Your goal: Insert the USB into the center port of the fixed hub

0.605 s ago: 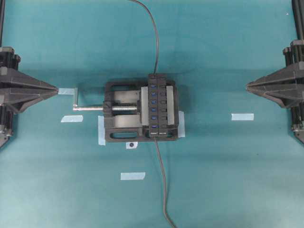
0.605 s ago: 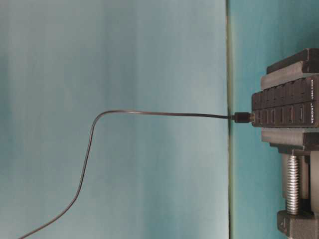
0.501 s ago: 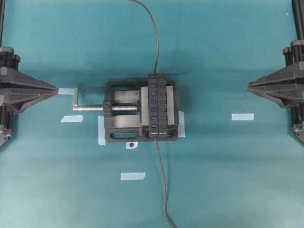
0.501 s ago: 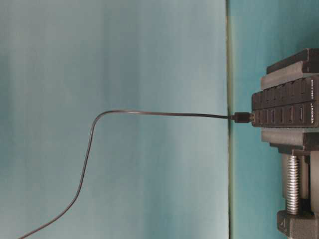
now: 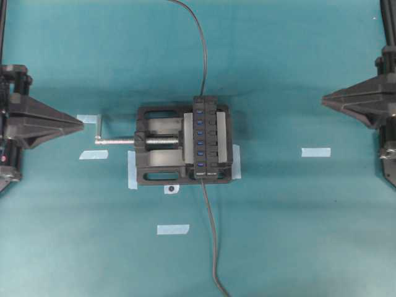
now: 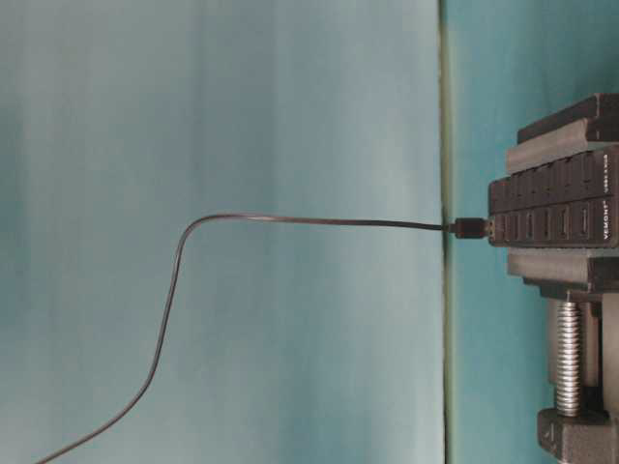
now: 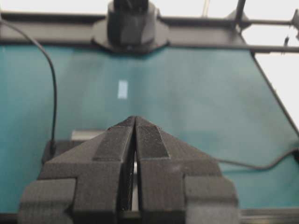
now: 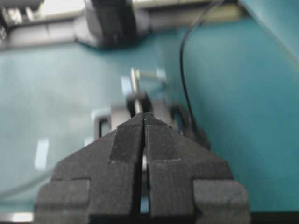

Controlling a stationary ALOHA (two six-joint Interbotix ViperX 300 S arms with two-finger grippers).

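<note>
The fixed hub (image 5: 207, 137) is a narrow black bar clamped upright in a black vise (image 5: 158, 162). Its row of blue slots faces up, with the center port (image 5: 200, 138) empty. A thin cable (image 5: 203, 55) ends in a small black plug (image 6: 471, 228) seated in the hub's far end. A second cable (image 5: 211, 241) leaves the hub's near end and runs off the bottom edge. The free USB plug is out of view. My left gripper (image 5: 80, 125) (image 7: 135, 119) and right gripper (image 5: 325, 99) (image 8: 144, 115) are shut and empty, far out to either side of the hub.
The vise's silver screw and crank (image 5: 105, 137) point toward my left gripper. Pale tape strips lie on the teal table at left (image 5: 93, 154), right (image 5: 315, 151) and front (image 5: 172, 229). The second cable (image 7: 261, 165) crosses the table in the left wrist view.
My left gripper has shifted slightly toward the vise and nearer the front. My right gripper has shifted toward the back. Hub and cables have not moved.
</note>
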